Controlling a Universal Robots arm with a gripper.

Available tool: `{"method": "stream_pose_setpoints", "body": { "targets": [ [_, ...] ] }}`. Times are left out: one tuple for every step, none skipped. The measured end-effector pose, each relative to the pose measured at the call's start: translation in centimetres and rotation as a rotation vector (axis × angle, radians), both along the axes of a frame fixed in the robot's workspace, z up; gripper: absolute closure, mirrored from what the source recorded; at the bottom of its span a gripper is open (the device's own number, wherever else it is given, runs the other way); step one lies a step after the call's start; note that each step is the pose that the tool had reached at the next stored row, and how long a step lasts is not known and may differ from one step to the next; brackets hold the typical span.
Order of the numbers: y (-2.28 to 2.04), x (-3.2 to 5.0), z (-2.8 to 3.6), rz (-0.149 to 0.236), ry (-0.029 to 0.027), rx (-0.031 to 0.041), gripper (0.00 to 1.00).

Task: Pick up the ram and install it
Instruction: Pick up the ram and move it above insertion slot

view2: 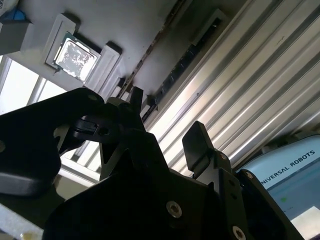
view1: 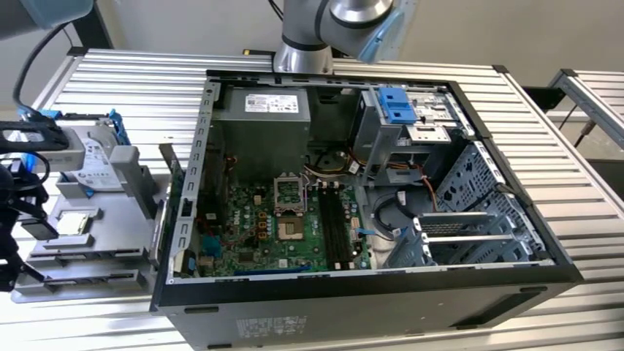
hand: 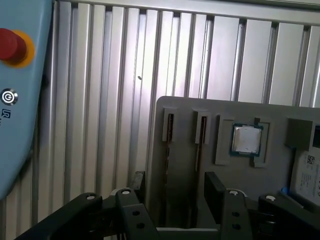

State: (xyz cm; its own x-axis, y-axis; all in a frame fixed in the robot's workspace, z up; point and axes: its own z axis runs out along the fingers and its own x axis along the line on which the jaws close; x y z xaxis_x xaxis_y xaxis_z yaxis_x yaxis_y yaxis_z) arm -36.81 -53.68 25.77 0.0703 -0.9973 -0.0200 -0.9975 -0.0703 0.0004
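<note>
The ram shows as thin dark sticks standing edge-on in two narrow slots (hand: 170,128) (hand: 202,130) of a grey holder tray (hand: 190,165); in the second wrist view the same slots (view2: 150,47) run as dark lines. My gripper (hand: 175,184) (view2: 167,120) hovers over the tray's near end, just short of the slots. It is open, with nothing between its black fingers (hand: 215,187). In the exterior view the tray (view1: 107,241) lies at the exterior view's left, beside the open computer case (view1: 370,219).
On the tray sit a square silver processor (hand: 246,139) (view2: 75,52) (view1: 76,221) and a hard drive (view1: 93,157). The motherboard (view1: 283,234) has long black memory slots (view1: 337,219). A light-blue pendant with a red button (hand: 12,45) lies on the ribbed table (hand: 115,75).
</note>
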Motion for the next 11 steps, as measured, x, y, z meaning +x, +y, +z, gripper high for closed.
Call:
{"method": "stream_pose_setpoints", "body": {
  "targets": [
    [-0.03, 0.0, -0.14, 0.0, 0.0, -0.0003, 0.0],
    [-0.06, 0.0, -0.27, 0.0, 0.0, -0.0004, 0.0],
    [-0.11, 0.0, -0.4, 0.0, 0.0001, -0.0006, 0.0],
    [-0.17, 0.01, -0.53, 0.0, 0.0, -0.0005, 0.0],
    [-0.23, 0.01, -0.65, 0.0, 0.0, -0.0005, 0.0],
    [-0.3, 0.0, -0.77, 0.0, 0.0, -0.0006, 0.0],
    [-0.37, 0.0, -0.89, 0.0, 0.0, -0.0006, 0.0],
    [-0.45, 0.0, -1.01, 0.0, -0.0001, -0.0005, 0.0],
    [-0.54, 0.01, -1.14, 0.0, 0.0, -0.0006, 0.0],
    [-0.62, 0.0, -1.26, 0.0, 0.0, -0.0006, 0.0],
    [-0.71, 0.0, -1.37, -0.002, 0.0, -0.0006, 0.0]
  ]
}}
